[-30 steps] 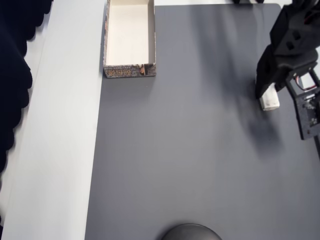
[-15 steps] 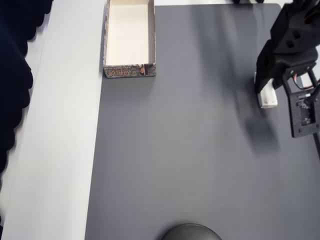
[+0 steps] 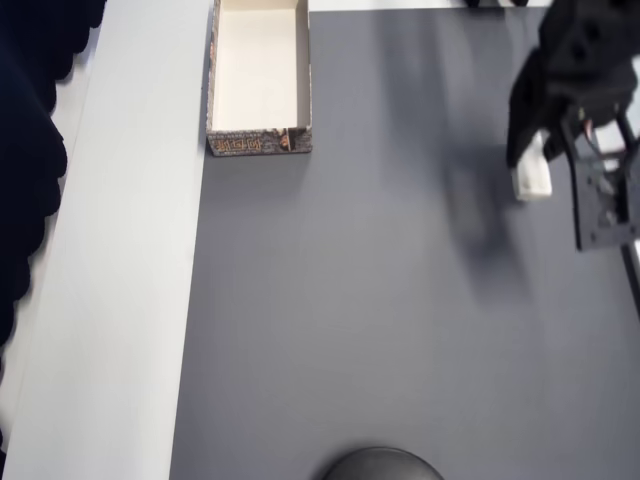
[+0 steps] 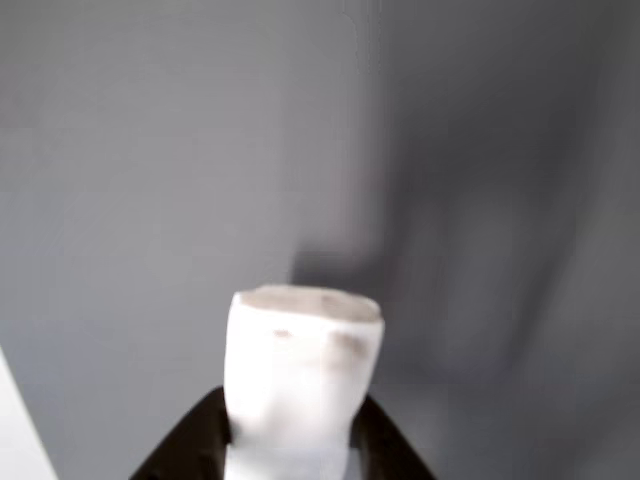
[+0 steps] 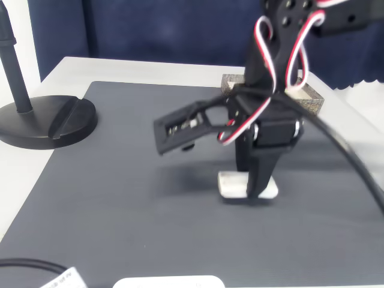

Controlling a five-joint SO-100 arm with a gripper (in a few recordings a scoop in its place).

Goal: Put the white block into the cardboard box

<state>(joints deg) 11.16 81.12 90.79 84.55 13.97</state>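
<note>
table [image 3: 120, 300] w/ dark grey mat [image 3: 380, 320] on top | cardboard box [image 3: 259, 143] sitting at the mat's top-left corner in the overhead view | black hand [image 3: 534, 172] far right, well away from the box, clamped on the white block [image 3: 532, 178] | block looks lifted off the mat

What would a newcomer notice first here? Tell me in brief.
First, the black gripper at the right of the overhead view, shut on the white block and holding it above the dark grey mat. Next, the cardboard box, open at the mat's top left corner, far from the block.
</note>
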